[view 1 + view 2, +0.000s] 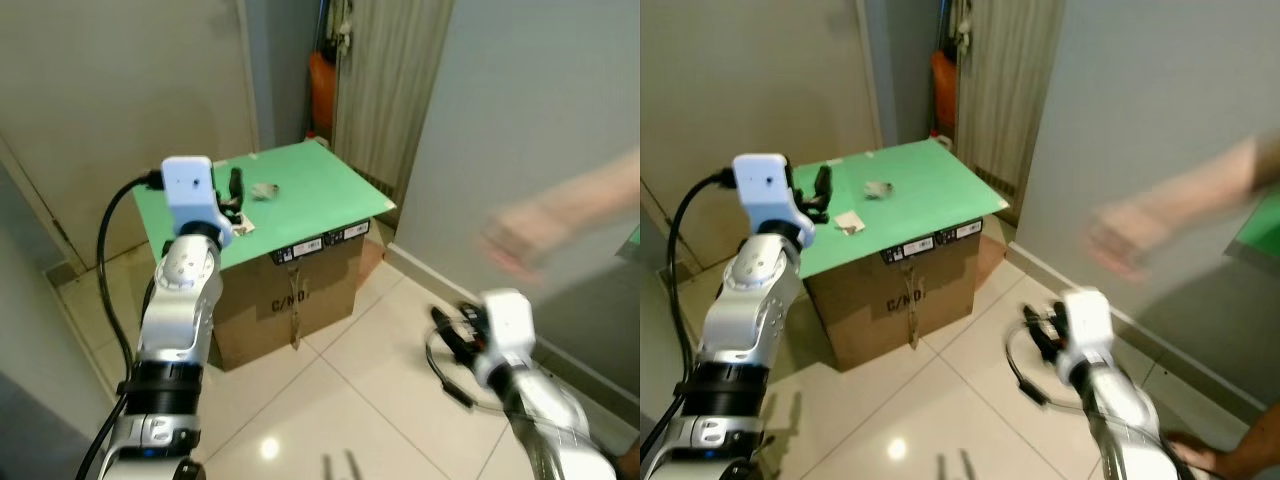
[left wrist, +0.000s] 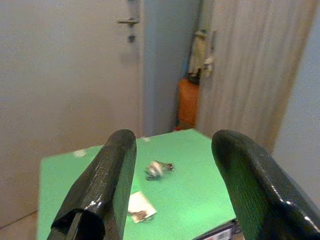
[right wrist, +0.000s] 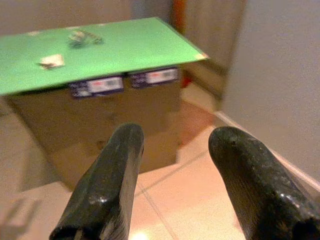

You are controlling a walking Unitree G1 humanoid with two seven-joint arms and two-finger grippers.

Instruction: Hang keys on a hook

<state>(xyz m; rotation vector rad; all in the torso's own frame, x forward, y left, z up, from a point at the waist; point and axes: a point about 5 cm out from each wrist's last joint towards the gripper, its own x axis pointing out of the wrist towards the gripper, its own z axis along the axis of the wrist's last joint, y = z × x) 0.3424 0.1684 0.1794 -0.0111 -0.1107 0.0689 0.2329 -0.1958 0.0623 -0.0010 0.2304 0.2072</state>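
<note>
Left gripper (image 2: 172, 187) fingers (image 2: 107, 185) spread wide, empty. Beyond them: keys (image 2: 158, 169) and a small card (image 2: 140, 206) on green board (image 2: 200, 185).

I count one bunch of keys (image 1: 264, 190) and one small white card (image 1: 241, 227) on one green board (image 1: 330, 190), which tops one cardboard box (image 1: 300, 290). I see two grippers, left (image 1: 236, 186) and right (image 1: 445, 335), plus one blurred person's hand (image 1: 515, 245).

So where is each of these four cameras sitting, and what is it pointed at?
Left and right eye views: on the head, looking down at the green-topped box, both arms and a person's blurred hand.
Left wrist view: along the open left pincer at the keys.
Right wrist view: along the open right pincer at that box.
All share the box.
</note>
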